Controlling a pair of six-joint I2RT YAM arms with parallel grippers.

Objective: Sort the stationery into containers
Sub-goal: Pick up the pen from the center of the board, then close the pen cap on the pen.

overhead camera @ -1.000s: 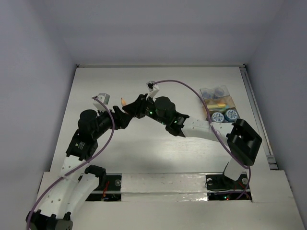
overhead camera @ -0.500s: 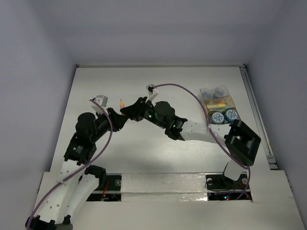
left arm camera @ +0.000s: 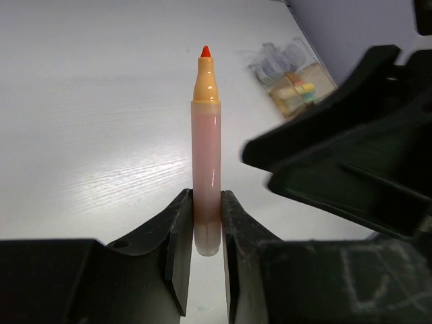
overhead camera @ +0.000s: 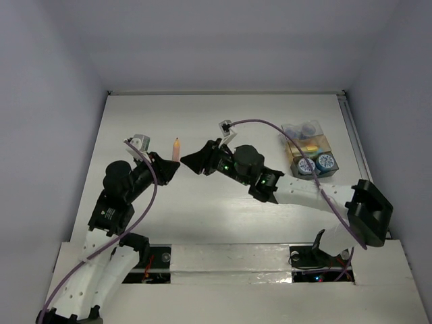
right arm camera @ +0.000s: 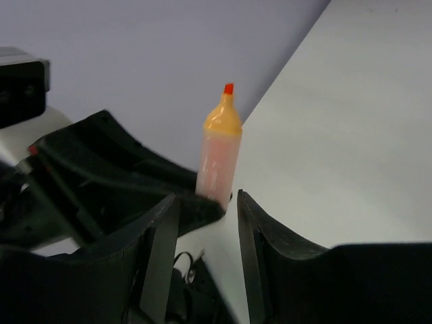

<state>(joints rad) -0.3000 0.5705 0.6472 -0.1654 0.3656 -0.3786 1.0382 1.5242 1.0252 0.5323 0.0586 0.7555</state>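
Your left gripper is clamped on the lower barrel of the orange-red pen. The left wrist view shows both jaws pressed flat against the barrel, with the pen upright and its tip pointing away from the wrist. The pen is held above the table at about 10 o'clock from the table's centre, well apart from the containers, which sit at about 2 o'clock near the right edge. Your right gripper sits just beside the pen on its 3 o'clock side with its jaws apart. In the right wrist view the two fingers frame the pen without touching it, so that claw holds nothing. Two blue-and-white tape rolls lie in the nearest compartments, and something yellow lies in the one behind them; the far compartments are too small to read. Judgement: the step in hand is handing this pen from the right claw to the left, with the grip sitting on the arm farther from the containers. The next move calls for the right claw, which has just let go of the pen, to draw back while the left keeps it. Keep the pen upright.
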